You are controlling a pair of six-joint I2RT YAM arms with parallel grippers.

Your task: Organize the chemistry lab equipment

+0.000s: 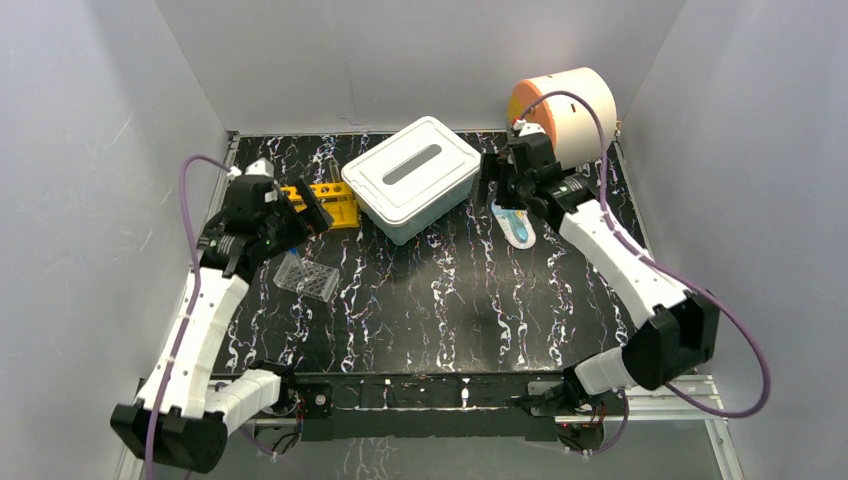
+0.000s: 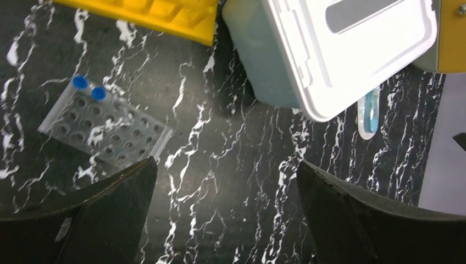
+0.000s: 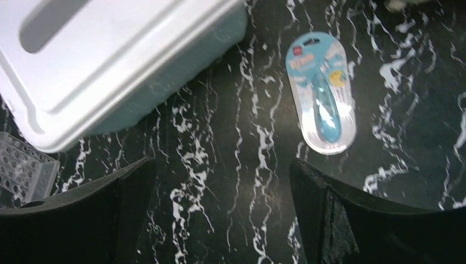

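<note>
A yellow holed tube rack [image 1: 335, 203] lies at the back left, also at the top of the left wrist view [image 2: 148, 14]. A clear holed tray [image 1: 307, 277] holds two blue-capped tubes [image 2: 89, 88]. A white card pack with a blue tool [image 1: 516, 226] lies right of the white box and shows in the right wrist view [image 3: 321, 91]. My left gripper [image 1: 308, 210] is open and empty beside the yellow rack [image 2: 225, 163]. My right gripper [image 1: 497, 183] is open and empty above the table near the card pack [image 3: 221, 161]. Tubing, dish, brush and clips are out of view.
A white lidded box [image 1: 412, 177] stands at the back centre, seen in both wrist views [image 2: 340, 49] [image 3: 104, 60]. A cream and orange drum [image 1: 563, 100] lies on its side at the back right corner. Grey walls enclose the black marbled table [image 1: 440, 300].
</note>
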